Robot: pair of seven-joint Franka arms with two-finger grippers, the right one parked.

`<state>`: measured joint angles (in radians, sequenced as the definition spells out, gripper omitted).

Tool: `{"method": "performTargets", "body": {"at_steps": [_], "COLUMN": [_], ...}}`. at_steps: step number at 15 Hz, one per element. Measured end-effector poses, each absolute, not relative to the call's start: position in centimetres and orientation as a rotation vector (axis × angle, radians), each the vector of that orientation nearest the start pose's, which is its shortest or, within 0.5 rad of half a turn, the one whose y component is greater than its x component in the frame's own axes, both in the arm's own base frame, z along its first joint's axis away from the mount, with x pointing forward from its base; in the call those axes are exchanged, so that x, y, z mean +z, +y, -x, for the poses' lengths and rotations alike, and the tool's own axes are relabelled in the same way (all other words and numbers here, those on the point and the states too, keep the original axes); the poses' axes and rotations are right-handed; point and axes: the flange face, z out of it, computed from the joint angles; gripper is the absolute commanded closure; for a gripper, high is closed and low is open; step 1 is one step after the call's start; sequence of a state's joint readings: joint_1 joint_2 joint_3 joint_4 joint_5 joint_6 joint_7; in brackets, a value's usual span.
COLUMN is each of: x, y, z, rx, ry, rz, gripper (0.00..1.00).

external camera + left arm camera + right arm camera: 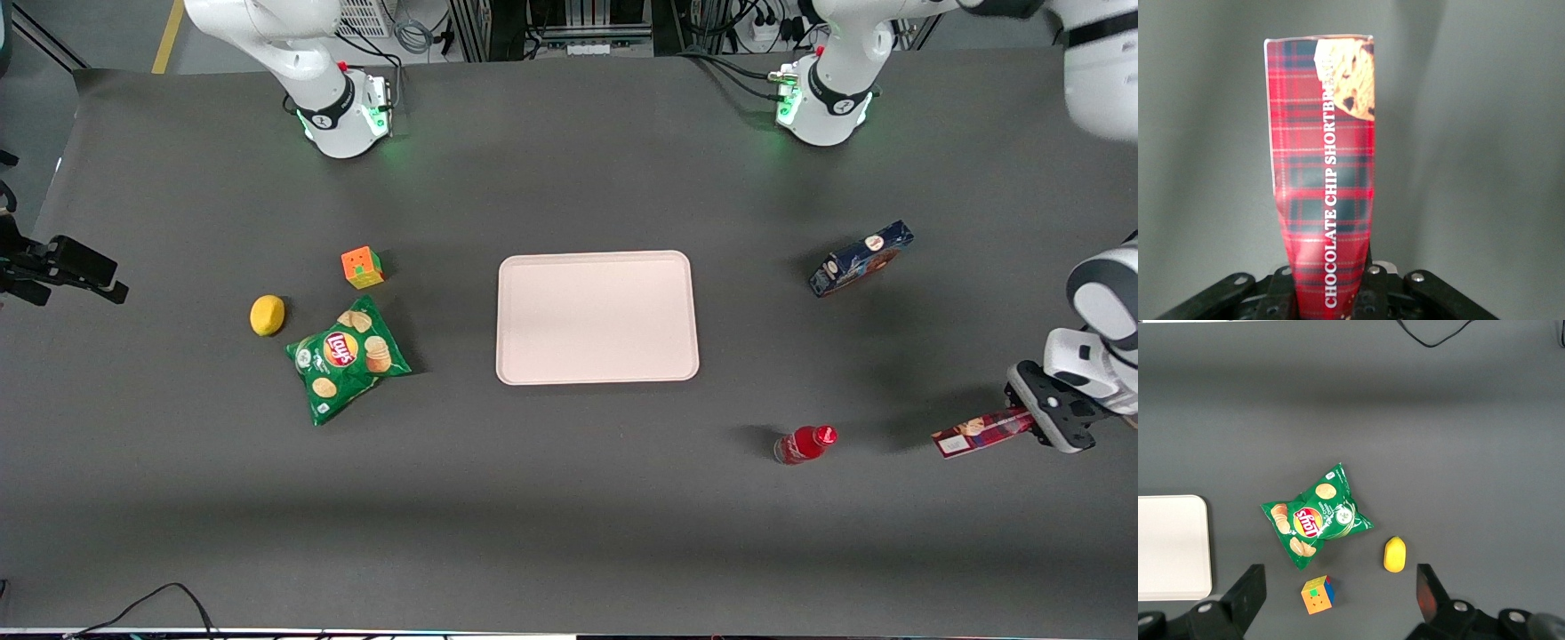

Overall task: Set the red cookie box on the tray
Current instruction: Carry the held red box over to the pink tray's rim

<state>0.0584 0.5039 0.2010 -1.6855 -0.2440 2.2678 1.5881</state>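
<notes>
My left arm's gripper (1034, 422) is at the working arm's end of the table, shut on one end of the red cookie box (981, 435). The plaid carton sticks out from the fingers toward the tray, lifted a little above the table with its shadow below it. In the left wrist view the red cookie box (1325, 180) runs straight out from the gripper (1328, 293), pinched between both fingers, with a cookie picture at its free end. The pale pinkish tray (597, 317) lies bare at the table's middle; the tray (1171, 547) also shows in the right wrist view.
A small red bottle (805, 444) lies between the held box and the tray, nearer the front camera. A dark blue cookie box (861, 259) stands farther back. A green chip bag (348, 358), a lemon (267, 315) and a colour cube (362, 267) lie toward the parked arm's end.
</notes>
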Motion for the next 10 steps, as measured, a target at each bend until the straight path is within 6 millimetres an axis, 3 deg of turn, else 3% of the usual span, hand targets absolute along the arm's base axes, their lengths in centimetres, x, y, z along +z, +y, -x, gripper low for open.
{"method": "performTargets", "body": {"at_steps": [2,5,8,10], "x": [36.6,43.1,48.4,50.8], "y": [12.5,6.4,-1.7,-7.4], "z": [-66.0,-64.5,-62.4,-61.0], "rx": [-0.199,-0.155,-0.103,-0.094], "ry": [1.618,1.363,1.047,0.824], "rz": [2.717,2.924,3.094,3.180], "gripper": [1.00,1.00,1.00,1.00]}}
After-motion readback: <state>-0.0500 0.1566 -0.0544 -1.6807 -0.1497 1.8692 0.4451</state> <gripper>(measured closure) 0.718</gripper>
